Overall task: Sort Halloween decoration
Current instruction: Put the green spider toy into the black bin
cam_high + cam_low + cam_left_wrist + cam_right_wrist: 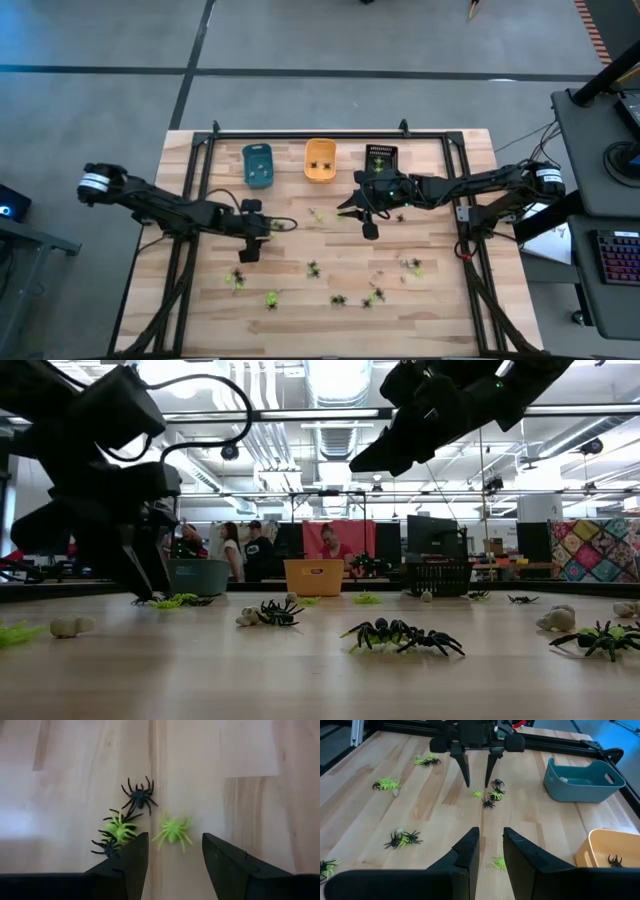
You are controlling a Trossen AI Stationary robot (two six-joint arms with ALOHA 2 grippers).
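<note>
Down at the near edge of the counter [330, 320], the Halloween decoration [340, 299] lies scattered: small black and yellow-green spiders in loose clumps along the front half of the wooden top, with a few pale skulls among them in the low view.

A little farther in, the left gripper [247, 249] hangs low over a small cluster at the left. Its fingers stand apart and hold nothing; in the left wrist view a yellow-green spider [173, 831] lies on the wood just ahead of the gap between them, with a black spider [139, 796] and a tangled green and black pair [116, 834] just beside it.

Toward the middle, the right gripper [366, 222] sits above the counter, near another green spider [498, 863]. Its fingers are parted by a narrow gap, and nothing shows between them.

At the far side, three small trays stand in a row: a blue tray [258, 165], an orange tray [320, 160] with two black spiders in it, and a black tray [380, 158].

Beyond the counter, people stand in the room behind.
</note>
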